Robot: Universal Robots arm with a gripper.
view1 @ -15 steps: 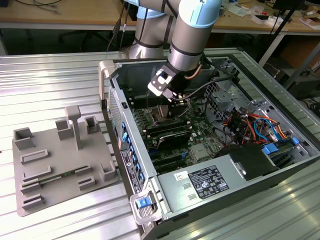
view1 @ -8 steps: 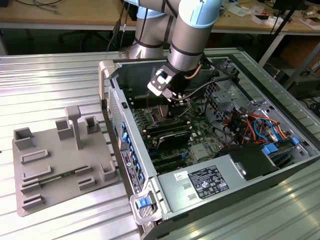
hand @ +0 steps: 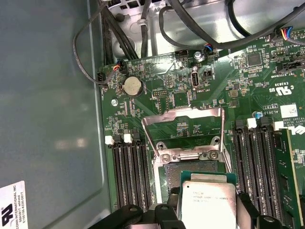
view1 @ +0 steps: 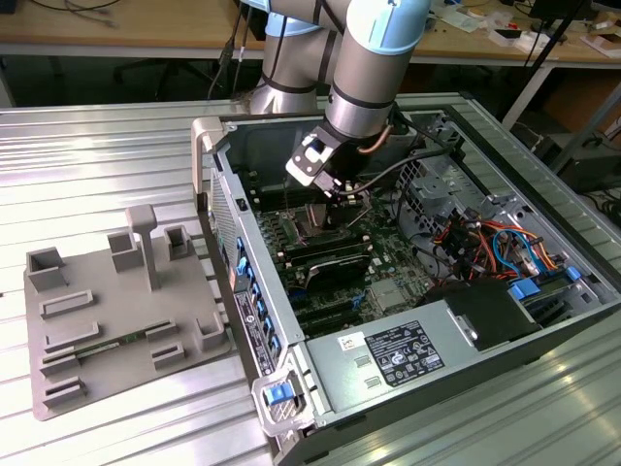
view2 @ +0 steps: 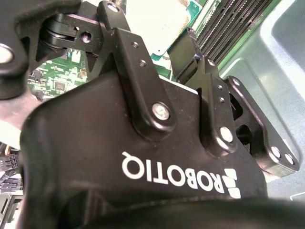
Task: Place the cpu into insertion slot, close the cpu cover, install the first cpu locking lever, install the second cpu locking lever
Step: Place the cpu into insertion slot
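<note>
Caught the small flat square cpu (hand: 208, 206), dull silver metal top with a thin green edge, pinched on two opposite sides by the black fingers (hand: 167, 213) of the gripper (hand: 208, 213). So, closed tight on the chip. Hung right over the square dark insertion slot (hand: 172, 175) with the fine-pinned centre, not down in it yet by the look of things.

Left a strip of bare pins showing on the side toward the hinge of the thin silvery-bronze cpu cover (hand: 181, 113). Put the slot below the chip and a touch hinge-ward of it. Hard to swear to that offset though, might only have been the slanted look of the first wrist view.

Seemed squared up otherwise: chip edges parallel to the slot's thin metal rim and to the long black memory slots (hand: 127, 176) flanking on both sides. Found the cover flipped open and standing clear, square cut-out framing green circuit board (hand: 190, 81) behind, with nothing between chip and pins.

Further out, in the exterior view: grey and pale blue arm (view1: 374, 68) leaned down into the open grey metal computer case (view1: 225, 243) from the far side, wrist bent over, tool end aimed down at the board near the middle. Only one arm on this rig, so no picking the nearer one.
</note>
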